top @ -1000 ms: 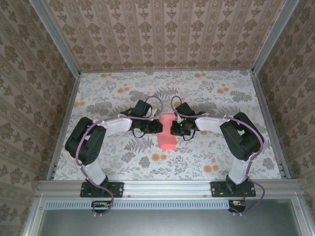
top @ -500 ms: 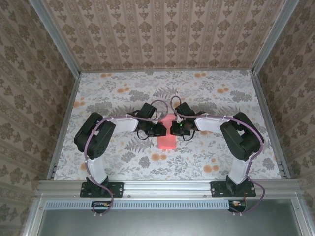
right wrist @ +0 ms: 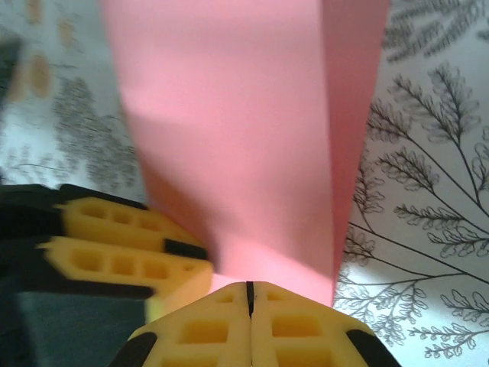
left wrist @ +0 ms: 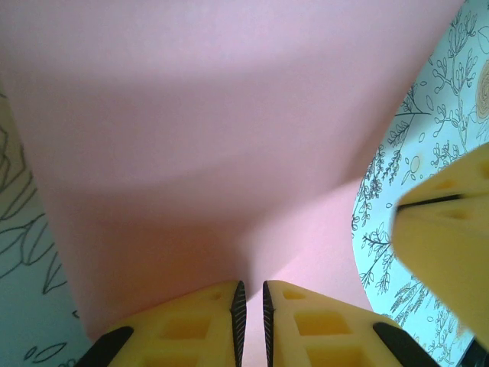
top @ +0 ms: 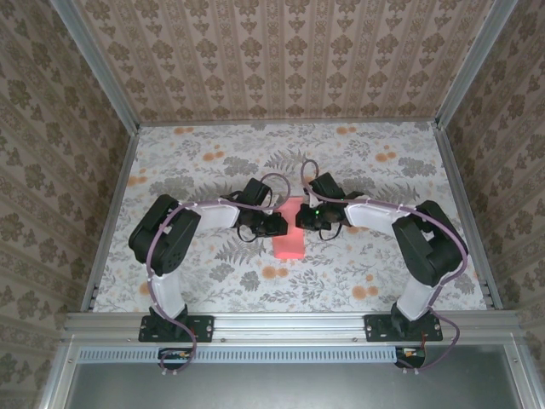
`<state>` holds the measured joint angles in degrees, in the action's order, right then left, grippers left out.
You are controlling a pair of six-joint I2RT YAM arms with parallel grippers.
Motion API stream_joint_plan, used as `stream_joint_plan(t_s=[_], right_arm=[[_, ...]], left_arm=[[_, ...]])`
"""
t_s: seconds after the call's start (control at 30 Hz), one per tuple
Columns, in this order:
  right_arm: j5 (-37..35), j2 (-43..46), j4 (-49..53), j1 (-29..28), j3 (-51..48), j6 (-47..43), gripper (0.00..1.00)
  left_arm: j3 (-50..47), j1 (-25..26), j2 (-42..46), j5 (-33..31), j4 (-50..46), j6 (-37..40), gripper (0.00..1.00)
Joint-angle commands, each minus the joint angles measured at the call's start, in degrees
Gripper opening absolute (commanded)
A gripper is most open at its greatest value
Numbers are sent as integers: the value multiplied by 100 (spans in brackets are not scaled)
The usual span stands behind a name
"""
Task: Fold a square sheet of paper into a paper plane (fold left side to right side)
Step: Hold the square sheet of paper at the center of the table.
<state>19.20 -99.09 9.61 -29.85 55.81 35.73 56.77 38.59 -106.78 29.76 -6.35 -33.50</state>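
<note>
I am resting the left gripper (left wrist: 250, 294) on the paper, with the right gripper (right wrist: 249, 289) above it; I am advising squared edges before creasing.

Both arms, the left arm (top: 162, 243) and the right arm (top: 430, 247), have the same build: smooth white link shells set between bulky black joint housings. A thin purple cable (top: 274, 181) runs along each arm and loops free near the wrist. Each arm stands on a black base plate (top: 177, 326). The left gripper (left wrist: 250, 306) and the right gripper (right wrist: 249, 294) have yellow fingers (left wrist: 191, 321) moulded with rectangular pockets, with black strips on their inner faces and black patches at the sides.
</note>
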Motion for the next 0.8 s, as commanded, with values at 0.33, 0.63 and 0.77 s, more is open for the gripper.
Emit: stream_joint_plan(t_s=[0.33,0.63,0.77], right_arm=[[538,-804,-547,23,645,76,5],[145,-1266,75,23,964,-136,5],[-18,-1480,433,22,1063,-136,4]], left_arm=[[-18,78,-194,-251,-297,-93,18],[-49,87,-152,-245,-301,-87,18],[-85,90,-124,-218,-313,-79,18]])
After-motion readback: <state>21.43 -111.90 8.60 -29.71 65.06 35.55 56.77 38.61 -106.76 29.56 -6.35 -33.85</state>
